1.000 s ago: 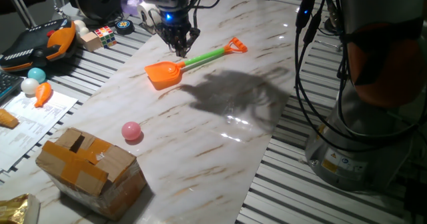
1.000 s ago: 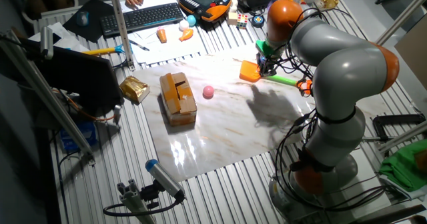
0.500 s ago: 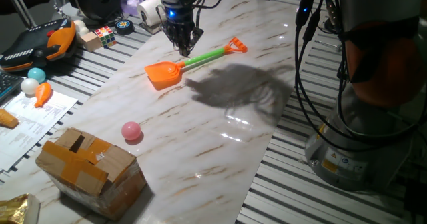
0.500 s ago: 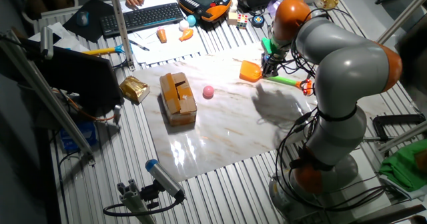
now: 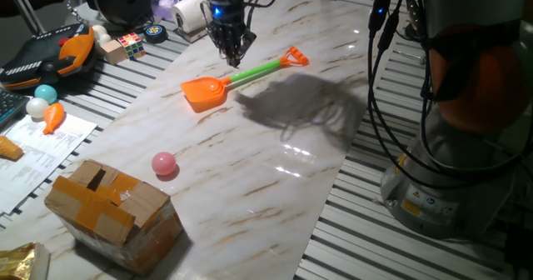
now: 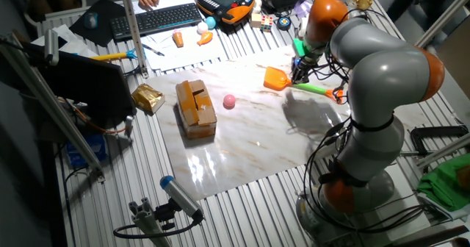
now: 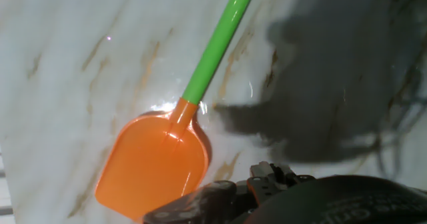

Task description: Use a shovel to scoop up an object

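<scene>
One marble slab (image 5: pixel 275 159) on a slatted table (image 5: pixel 366 230) carries shovel (image 5: pixel 229 80), ball (image 5: pixel 164 163), box (image 5: pixel 112 205). Gripper (image 5: pixel 233 59) above shaft, fingers together, empty.

Tool (image 5: pixel 234 61) pointing straight down (fingers close together, holding nothing), arm arched above.

Grey KUKA arm (image 6: pixel 382 63) with orange joint bands, black cables, dark gripper (image 5: pixel 232 55) with blue LED.
</scene>
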